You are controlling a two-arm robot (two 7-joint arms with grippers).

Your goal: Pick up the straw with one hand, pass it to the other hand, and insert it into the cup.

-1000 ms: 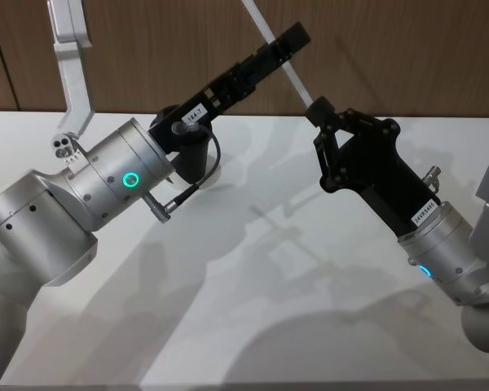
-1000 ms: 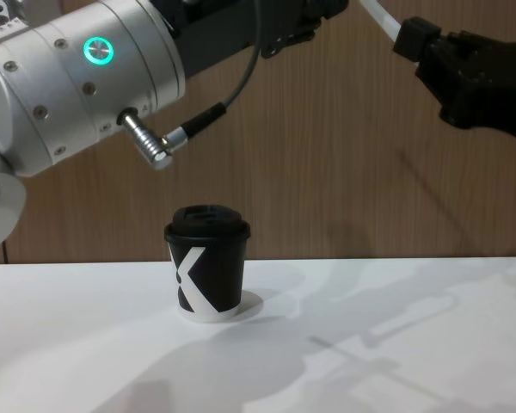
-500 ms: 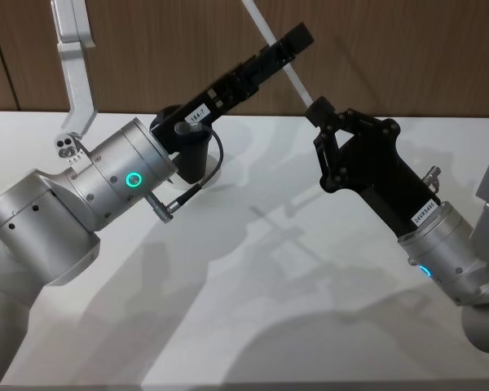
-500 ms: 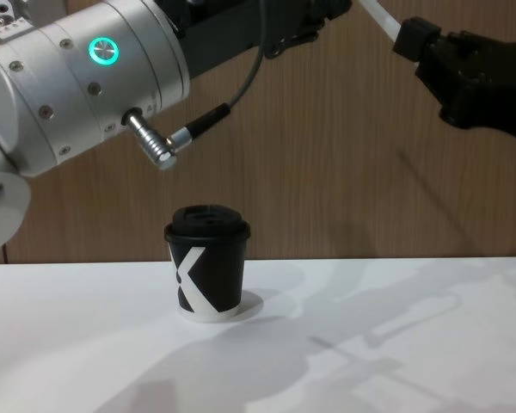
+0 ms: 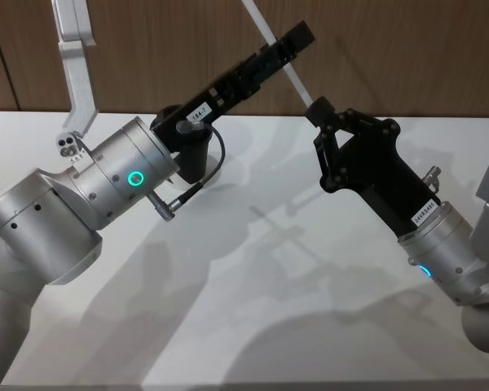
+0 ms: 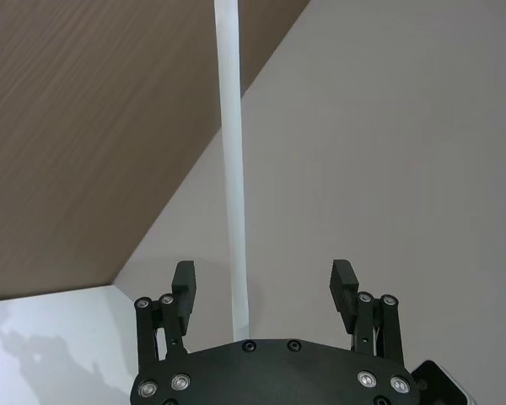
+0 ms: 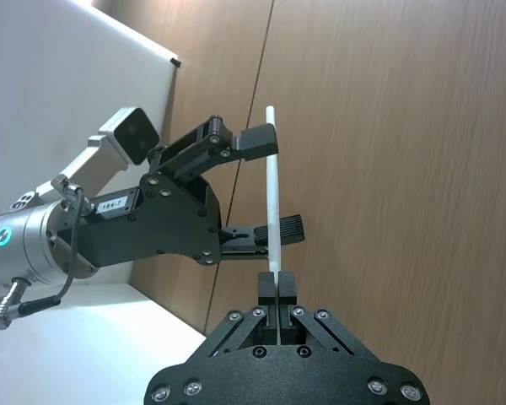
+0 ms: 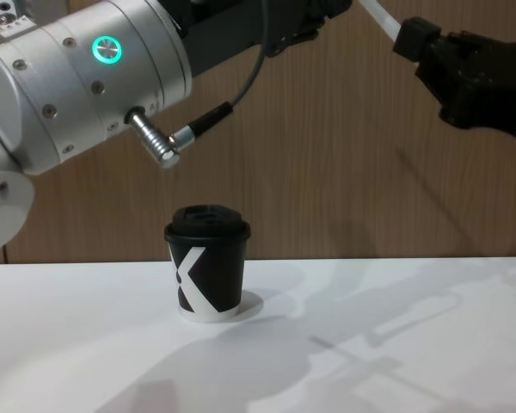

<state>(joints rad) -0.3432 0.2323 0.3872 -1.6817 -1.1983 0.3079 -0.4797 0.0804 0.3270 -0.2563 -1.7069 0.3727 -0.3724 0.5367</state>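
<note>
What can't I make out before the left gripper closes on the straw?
Top of the straw: head view, cut off by the top edge.
Its bottom end: right wrist view, inside the shut right gripper.
Tips of the open left gripper: chest view, past the top edge.
Lid opening of the cup: chest view, seen side-on.

The white table (image 8: 396, 344) has a smooth, matte top crossed by soft grey shadows. The cup (image 8: 208, 274) stands upright on it on its white bottom edge, lid on, left of the middle and toward the far edge.
</note>
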